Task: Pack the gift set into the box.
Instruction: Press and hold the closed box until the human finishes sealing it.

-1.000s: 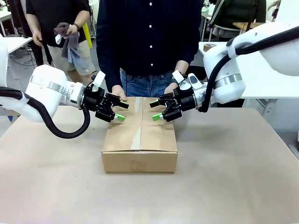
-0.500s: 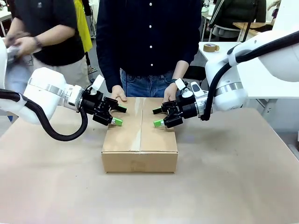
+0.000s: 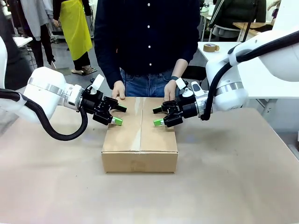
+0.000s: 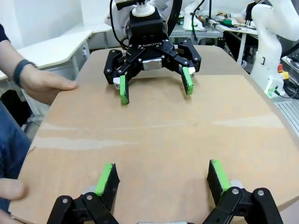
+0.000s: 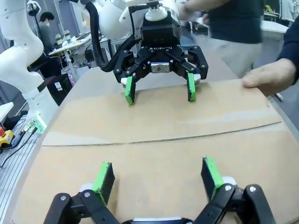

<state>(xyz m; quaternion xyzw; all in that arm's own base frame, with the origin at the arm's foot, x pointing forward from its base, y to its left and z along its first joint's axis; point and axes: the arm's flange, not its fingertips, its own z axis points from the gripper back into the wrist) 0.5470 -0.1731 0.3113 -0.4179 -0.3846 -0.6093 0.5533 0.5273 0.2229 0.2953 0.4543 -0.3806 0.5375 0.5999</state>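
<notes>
The pale brown table [image 3: 140, 200] carries the brown corrugated cardboard box [image 3: 139, 161] at its middle, with its short front wall facing the robot. All four top flaps lie down flat. The two big ones meet at a centre seam [image 3: 140, 123] running front to back, and a paler strip follows it. I cannot tell if that strip is tape. The gift set is presumably under those flaps, though nothing confirms it.

Above the far half of the lid, the left gripper [image 3: 120, 115] reaches in from the left and the right gripper [image 3: 157, 117] from the right. They face each other across the seam. Both have their green-padded fingers spread wide and grasp nothing, hovering just over the cardboard.

At the far edge, the person's two hands [image 3: 118, 91] rest on the lid's back corners.

The carton looks stiff along its walls and folded edges, but the flaps will likely sag near the seam if pressed there. It seems fairly light, and its smooth paper skin offers the pads little grip. The body is far wider than either finger span. The better holds are a pinch on a flap's free edge or opposed pressure on the two long side walls. For holding the lid shut, flat pressure close to the folds should work best.
</notes>
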